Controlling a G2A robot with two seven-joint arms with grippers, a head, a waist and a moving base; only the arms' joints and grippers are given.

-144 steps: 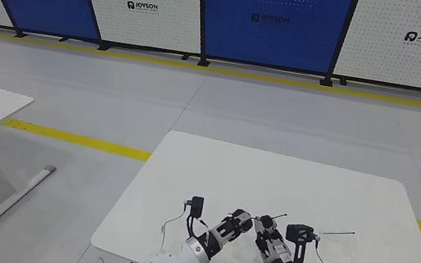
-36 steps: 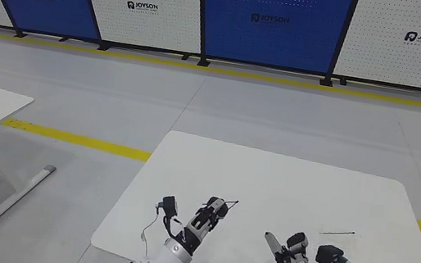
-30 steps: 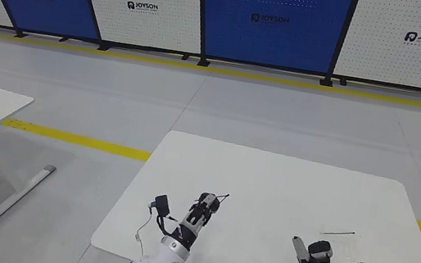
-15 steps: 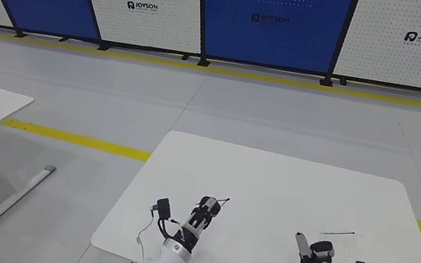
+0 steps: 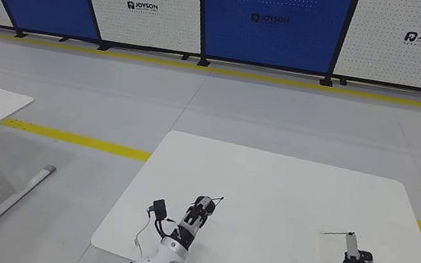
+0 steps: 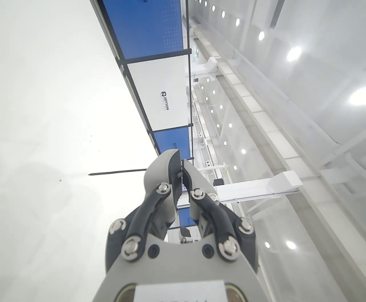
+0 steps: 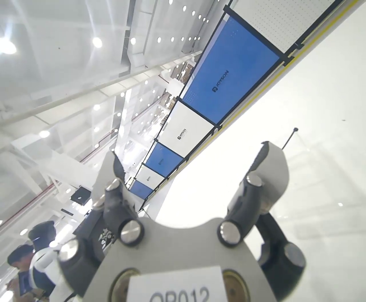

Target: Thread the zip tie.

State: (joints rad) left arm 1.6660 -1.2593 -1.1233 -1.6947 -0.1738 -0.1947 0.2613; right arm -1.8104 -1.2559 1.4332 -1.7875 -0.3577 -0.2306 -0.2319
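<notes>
1. Black and thin, a zip tie [image 6: 117, 172] is clamped between the fully closed fingers of the left gripper [image 6: 180, 168]. Its pointed tail is seen sticking out sideways from the pads [image 6: 175, 174].
2. In the top view, the left gripper is placed over the front left part of the white counter [image 5: 269, 182]. The held tie is angled away from the robot.
3. The right gripper [image 7: 191, 158] is spread wide open, and nothing is held between its fingers [image 7: 270, 154].
4. A second zip tie [image 7: 288, 139] is laid flat on the counter just beyond one right fingertip. A small thickened end is shown at its far tip.
5. In the top view, this second tie is seen as a short dark line near the counter's right side. It lies just ahead of the right gripper and well apart from the left one.
6. What may be a clear plastic bag [image 5: 332, 246] is faintly made out on the counter beside the second tie; its edges cannot be told with certainty.
7. Blue and white pegboard panels [image 5: 269, 21] are lined up across the far side of the floor. A yellow line [image 5: 76, 139] is painted on the floor beside the counter.
</notes>
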